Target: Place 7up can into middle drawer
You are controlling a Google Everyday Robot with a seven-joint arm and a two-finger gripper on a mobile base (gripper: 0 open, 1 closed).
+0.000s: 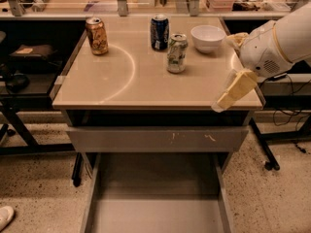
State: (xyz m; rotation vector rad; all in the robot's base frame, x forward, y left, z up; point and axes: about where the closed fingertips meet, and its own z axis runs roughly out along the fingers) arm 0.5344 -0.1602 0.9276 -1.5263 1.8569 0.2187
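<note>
Can (177, 53): upright mid-worktop (141, 89), near blue can (159, 32) and bowl (207, 37).
Gripper (235, 90): at the front right corner; jaws open.
Drawer (155, 212): open below.
Approach: reach in low, skirt the bowl, grip mid-body.

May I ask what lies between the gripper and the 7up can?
In camera view, bare tabletop separates the gripper, at its right edge, from the 7up can.

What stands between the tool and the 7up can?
Nothing visible does. The tool is at the tabletop's right front edge, with only bare surface between it and the 7up can. The bowl sits farther back.
</note>
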